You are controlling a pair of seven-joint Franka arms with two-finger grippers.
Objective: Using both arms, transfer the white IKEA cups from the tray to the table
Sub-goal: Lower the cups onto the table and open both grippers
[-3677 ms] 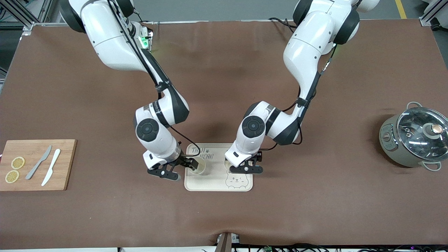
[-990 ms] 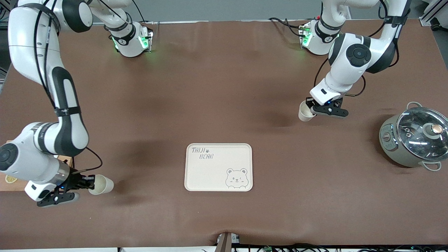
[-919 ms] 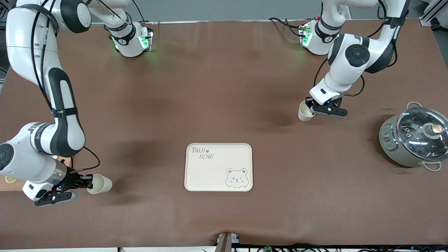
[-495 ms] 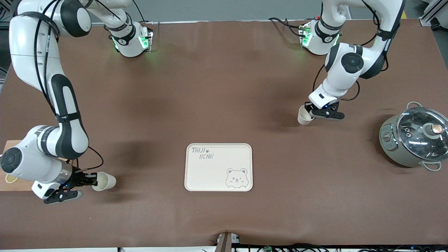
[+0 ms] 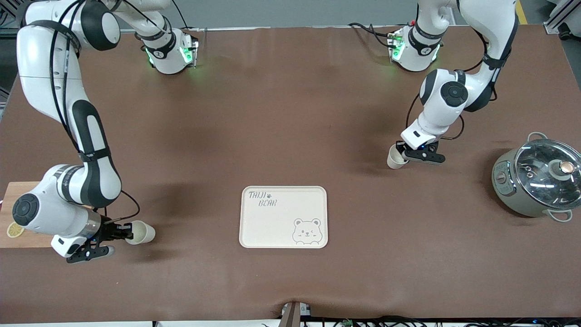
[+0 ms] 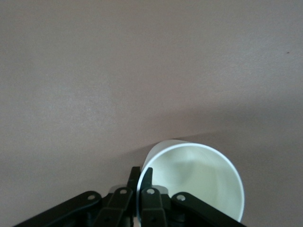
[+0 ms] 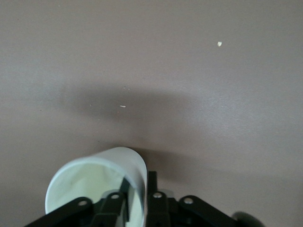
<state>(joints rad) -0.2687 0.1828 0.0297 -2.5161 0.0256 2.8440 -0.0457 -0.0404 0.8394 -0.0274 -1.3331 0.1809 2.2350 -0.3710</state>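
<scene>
My right gripper (image 5: 128,233) is starting to open on the rim of a white IKEA cup (image 5: 141,231) that stands upright on the brown table toward the right arm's end, beside the cutting board. In the right wrist view one finger (image 7: 152,182) is outside the cup (image 7: 90,182) wall and one inside. My left gripper (image 5: 402,156) is shut on the rim of the second white cup (image 5: 395,160), standing on the table toward the left arm's end. In the left wrist view the fingers (image 6: 134,176) pinch the cup (image 6: 199,182) wall.
The cream bear-print tray (image 5: 277,227) lies empty at the table's middle, nearer to the front camera than the left gripper's cup. A grey pot with a glass lid (image 5: 538,179) stands at the left arm's end. A wooden cutting board (image 5: 18,190) with a lemon slice (image 5: 15,230) lies at the right arm's end.
Both arms lifted the cups off the tray and carried them apart toward the table's ends. Over the last second both cups have sunk onto the table.
</scene>
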